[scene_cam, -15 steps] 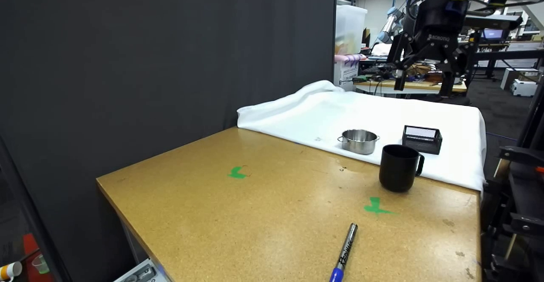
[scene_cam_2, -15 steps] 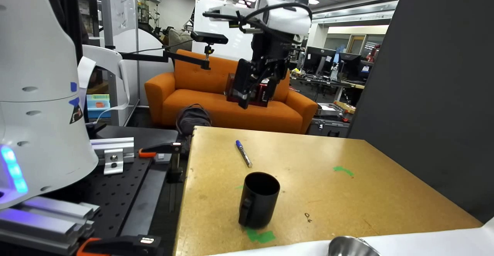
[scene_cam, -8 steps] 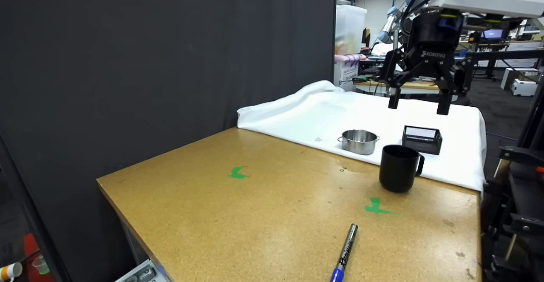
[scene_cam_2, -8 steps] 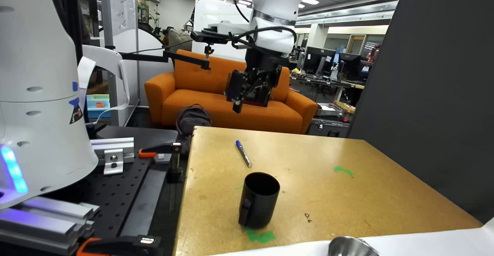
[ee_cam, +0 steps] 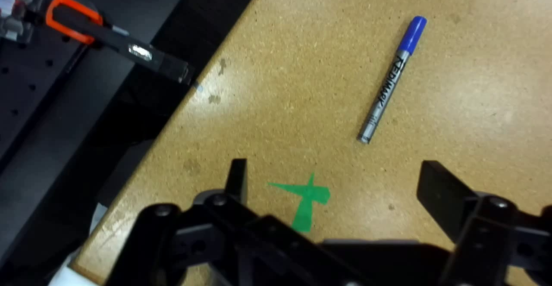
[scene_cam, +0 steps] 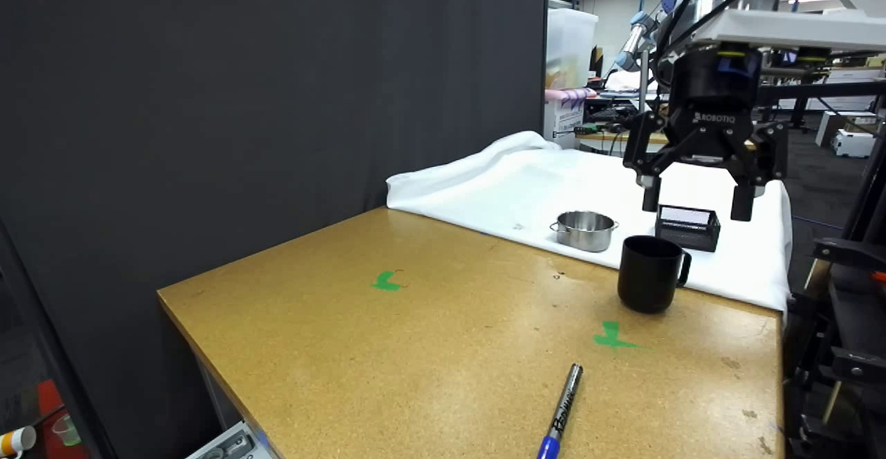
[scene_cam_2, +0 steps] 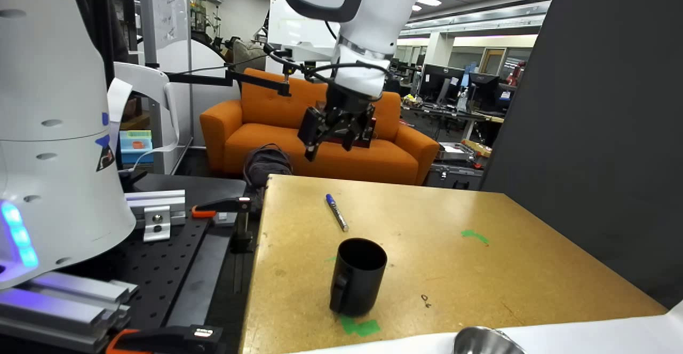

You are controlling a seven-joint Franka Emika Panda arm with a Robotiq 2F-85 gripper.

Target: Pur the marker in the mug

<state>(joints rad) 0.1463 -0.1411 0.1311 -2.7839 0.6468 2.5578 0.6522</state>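
The marker (scene_cam: 564, 407) lies flat on the wooden table (scene_cam: 360, 362); it has a silvery body and a blue cap. It also shows in an exterior view (scene_cam_2: 336, 213) and in the wrist view (ee_cam: 388, 83), ahead of the fingertips. The black mug (scene_cam: 648, 275) stands upright on the table in both exterior views (scene_cam_2: 358, 279); it is out of view in the wrist view. My gripper (scene_cam: 696, 206) is open, empty and well above the table, also seen in an exterior view (scene_cam_2: 330, 147). In the wrist view its spread fingers (ee_cam: 336, 182) frame green tape on the table.
A round metal dish (scene_cam: 585, 232) and a black box with a white label (scene_cam: 687, 229) sit on a white cloth (scene_cam: 484, 175) beyond the mug. A dark partition (scene_cam: 277, 99) borders the table. An orange and black clamp (ee_cam: 125, 46) is beside the table edge.
My gripper has come down and, in an exterior view, moved somewhat left toward the robot base. It stays open. The marker and mug have not moved.
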